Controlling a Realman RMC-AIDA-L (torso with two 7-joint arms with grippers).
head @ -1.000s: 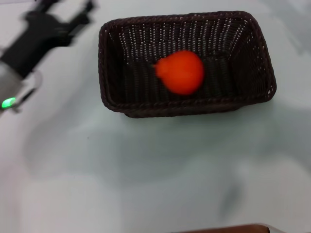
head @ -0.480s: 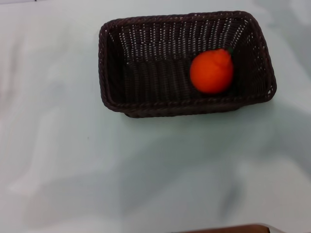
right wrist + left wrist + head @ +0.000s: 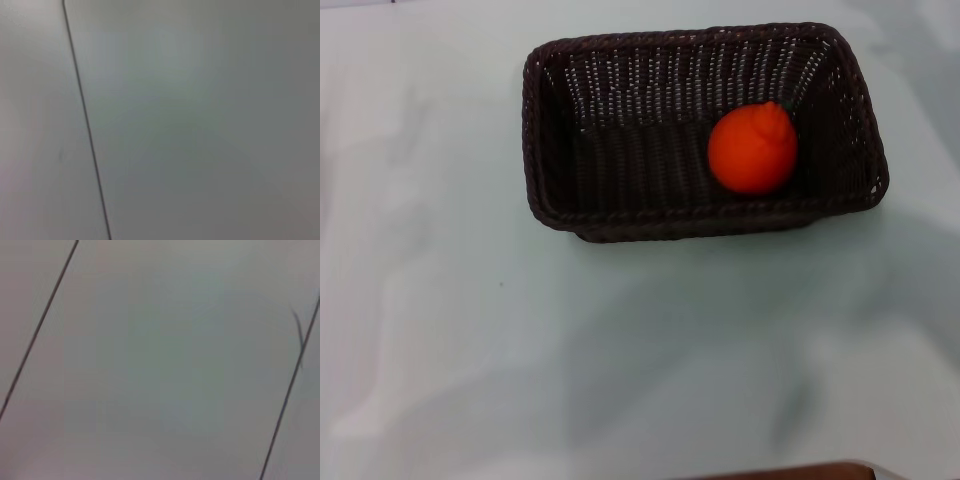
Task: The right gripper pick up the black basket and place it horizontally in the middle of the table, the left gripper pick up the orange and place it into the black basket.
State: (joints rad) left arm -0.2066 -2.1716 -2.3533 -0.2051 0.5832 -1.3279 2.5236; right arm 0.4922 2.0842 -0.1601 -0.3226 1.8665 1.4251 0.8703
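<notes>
The black basket [image 3: 570, 215] lies lengthwise across the white table [image 3: 470, 340] in the head view, towards the far middle. The orange [image 3: 752, 148] rests inside it at its right end, stem bump pointing up and to the right. Neither gripper shows in the head view. The left wrist view and the right wrist view show only plain pale surfaces with thin dark lines, no fingers and no task object.
A dark brown edge [image 3: 790, 472] shows at the near border of the table in the head view.
The left gripper and arm, at the far left a second ago, have left the head view. The orange rolled from the basket's middle to its right end and has settled there.
</notes>
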